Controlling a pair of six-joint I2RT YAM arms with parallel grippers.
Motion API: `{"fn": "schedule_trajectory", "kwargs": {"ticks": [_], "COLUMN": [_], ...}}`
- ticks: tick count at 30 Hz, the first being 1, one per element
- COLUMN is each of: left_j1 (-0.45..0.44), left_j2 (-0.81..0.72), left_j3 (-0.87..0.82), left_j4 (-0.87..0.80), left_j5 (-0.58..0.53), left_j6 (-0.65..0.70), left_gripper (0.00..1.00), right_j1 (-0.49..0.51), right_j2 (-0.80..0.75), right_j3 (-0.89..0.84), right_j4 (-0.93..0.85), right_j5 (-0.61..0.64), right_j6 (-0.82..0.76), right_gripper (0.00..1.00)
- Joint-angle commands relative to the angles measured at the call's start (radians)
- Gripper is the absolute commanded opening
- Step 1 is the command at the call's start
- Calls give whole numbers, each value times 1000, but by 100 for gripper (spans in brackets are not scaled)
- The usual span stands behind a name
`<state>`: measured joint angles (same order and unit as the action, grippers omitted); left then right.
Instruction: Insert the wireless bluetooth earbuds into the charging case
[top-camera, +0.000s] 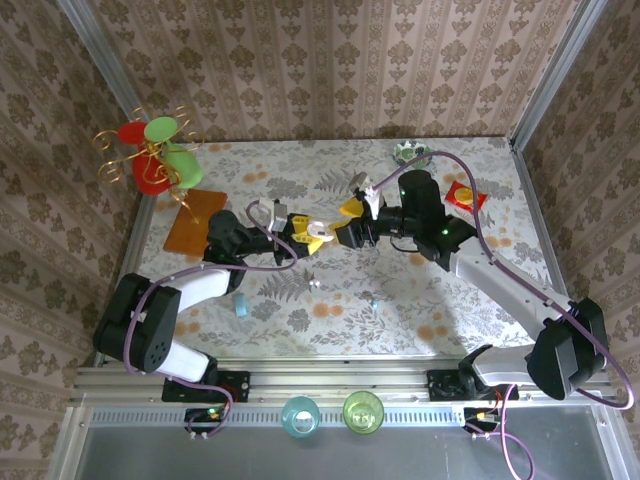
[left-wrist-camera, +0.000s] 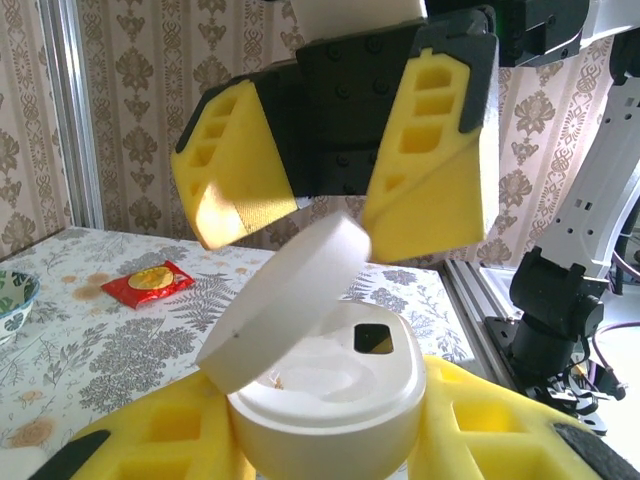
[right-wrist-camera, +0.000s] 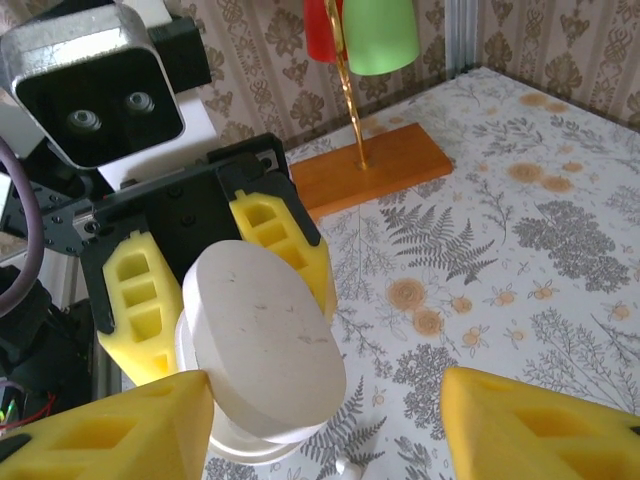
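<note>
Both arms reach to the middle. Left hand (top-camera: 310, 233) grips the case (left-wrist-camera: 330, 410); right hand (top-camera: 348, 221) faces it, fingers apart.

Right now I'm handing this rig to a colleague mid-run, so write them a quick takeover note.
Left gripper: shut on the charging case, held above the table, lid hinged open.
Right gripper: open, at the lid's raised edge.
Earbuds: tiny pale bits, apparently them, lie on the table below the grippers.
Done: case lifted and opened.
Left: pick up each earbud and seat it; the visible well looks empty.
</note>
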<state>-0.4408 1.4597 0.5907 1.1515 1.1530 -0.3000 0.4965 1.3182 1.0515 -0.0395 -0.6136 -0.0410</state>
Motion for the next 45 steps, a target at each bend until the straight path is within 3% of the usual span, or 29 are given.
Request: {"fn": "schedule_trajectory", "kwargs": {"ticks": [1,12,27,29,34,38,45], "left_j1": [-9,-9,-41,-42,-41,-40,-49], "left_j2": [-10,-4,5,6,11,12,27], "left_j3": [26,34,44,43,40,40,50], "left_j4": [63,68,78,78,97,108,111], "left_j5": [77,47,38,29,-12,-41,-64], "left_j6": [-14,-25,-29,-28,-37,-50,-83], "left_gripper": [24,24,25,29,55,67,67], "right_j1": [-16,8,31,31,35,40,53], "right_j2": [30,26,22,12,-14,-31,-33], "right_j3": [26,17,27,24,3,-8,-11], "right_j4": [52,39,2,3,29,39,56], "right_j5": [31,-6,-32,-23,16,55,84], "right_j6": [23,-71,-157,-159,-155,-162,-164], "right_gripper": [60,52,6,4,0,0,0]}}
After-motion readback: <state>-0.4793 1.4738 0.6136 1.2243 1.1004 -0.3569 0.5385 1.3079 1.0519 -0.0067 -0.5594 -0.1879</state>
